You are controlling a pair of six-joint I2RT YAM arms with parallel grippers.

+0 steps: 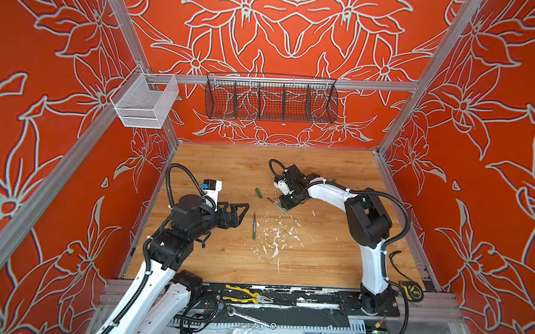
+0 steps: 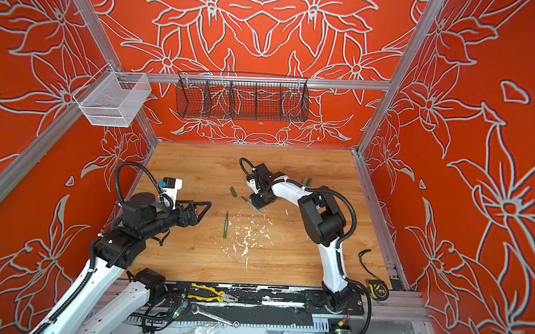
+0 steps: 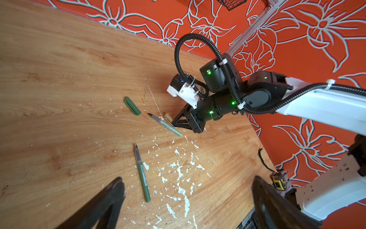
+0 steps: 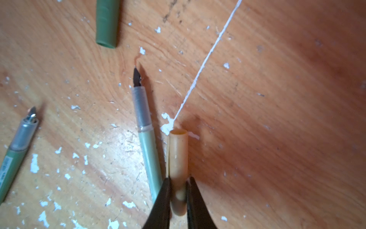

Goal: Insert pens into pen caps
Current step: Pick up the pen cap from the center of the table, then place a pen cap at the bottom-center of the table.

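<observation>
Your right gripper [image 4: 178, 181]: jaws pinch the tan pen cap [image 4: 178, 154], pale green pen [image 4: 148, 156] just beside.
Your left gripper [image 3: 188, 181]: jaws wide, dark green pen [image 3: 142, 172] ahead.

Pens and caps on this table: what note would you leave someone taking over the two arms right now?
Right gripper: shut on the tan cap, low at the table.
Left gripper: open, empty, near the dark green pen.
Pale green pen lies beside the tan cap; dark green cap lies apart.
Done: no pen in view is capped.
Left: every pairing; the tan cap's own pen is not in view.
</observation>
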